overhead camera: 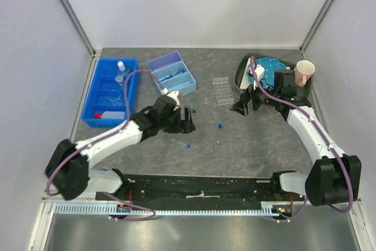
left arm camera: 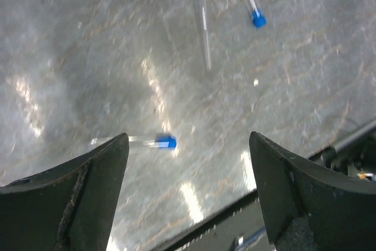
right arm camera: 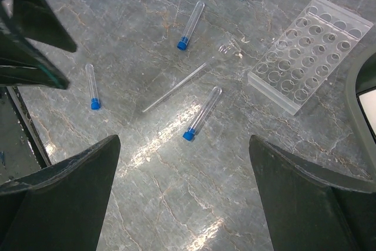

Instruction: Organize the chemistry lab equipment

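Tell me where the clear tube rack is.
In the top view, the clear tube rack lies flat right of centre, between the light blue box and the right tool.

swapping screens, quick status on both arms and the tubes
Left gripper open over one blue-capped tube. Right gripper open, empty. Three tubes loose on table, thin clear rod among them.
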